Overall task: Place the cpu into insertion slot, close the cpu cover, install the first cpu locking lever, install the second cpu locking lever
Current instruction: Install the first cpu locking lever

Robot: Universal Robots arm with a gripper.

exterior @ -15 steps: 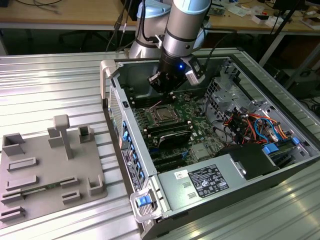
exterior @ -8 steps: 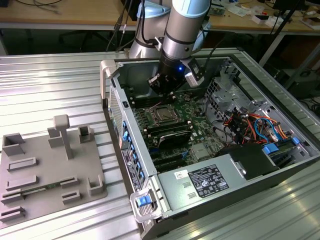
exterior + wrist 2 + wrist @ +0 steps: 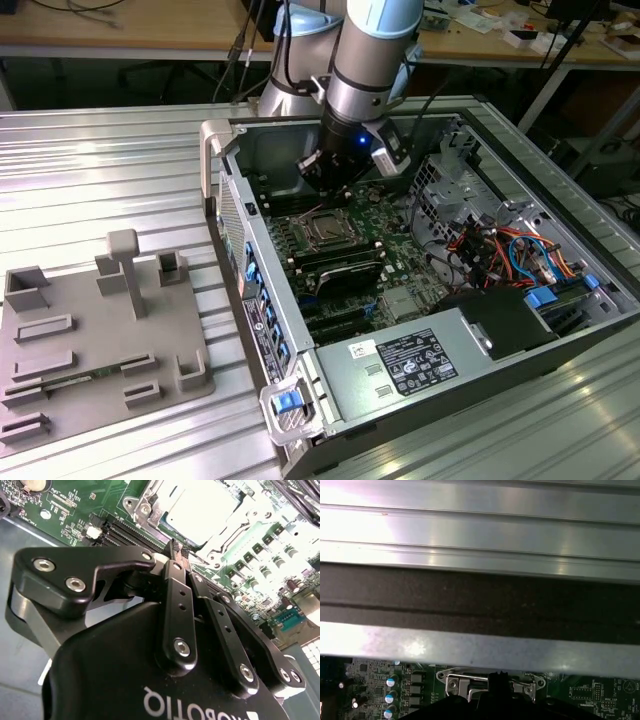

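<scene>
Inside the open computer case, the gripper, fingers pressed together on nothing I can see, hangs at the insertion slot's far edge. The cpu lies seated under the cpu cover, just beyond the tips.

A robotics lab or electronics workshop is indicated. A robot arm is seen reaching into an opened computer case, which is laid on a desk of ribbed metal with its motherboard and wiring exposed. A grey fixture plate with moulded holders is set beside it. Behind, a wooden desk is strewn with cables and small parts.
</scene>
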